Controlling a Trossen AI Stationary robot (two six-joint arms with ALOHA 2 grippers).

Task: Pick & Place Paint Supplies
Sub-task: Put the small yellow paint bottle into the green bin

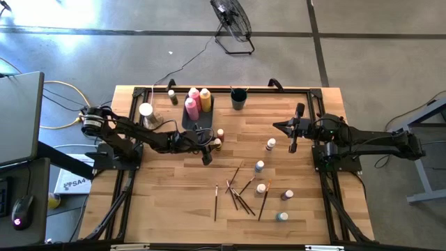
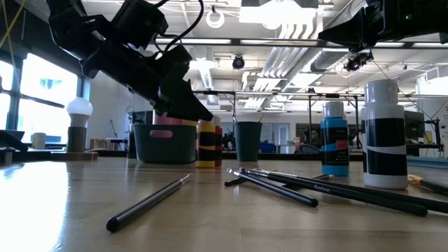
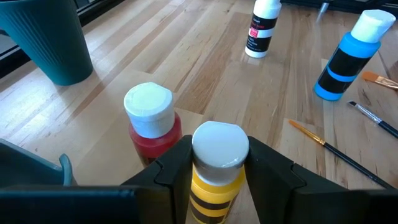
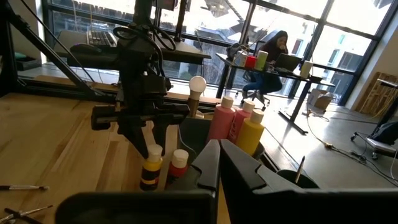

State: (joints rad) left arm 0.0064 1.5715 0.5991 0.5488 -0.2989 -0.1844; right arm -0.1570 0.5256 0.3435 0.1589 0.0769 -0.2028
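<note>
Wooden table bears scattered paintbrushes, small paint bottles, a dark cup.

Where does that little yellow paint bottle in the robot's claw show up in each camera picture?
High view: yellow bottle mid-table, mostly under the left gripper.
Low view: just below that gripper.
Left wrist: bottom centre, between the fingers.
Right wrist: lower left.
Shared landmark: red bottle beside it.

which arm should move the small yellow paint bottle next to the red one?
Left. Its gripper already has fingers on both sides of the small yellow bottle, beside the red bottle. The right gripper is shut, well across the table.
</note>
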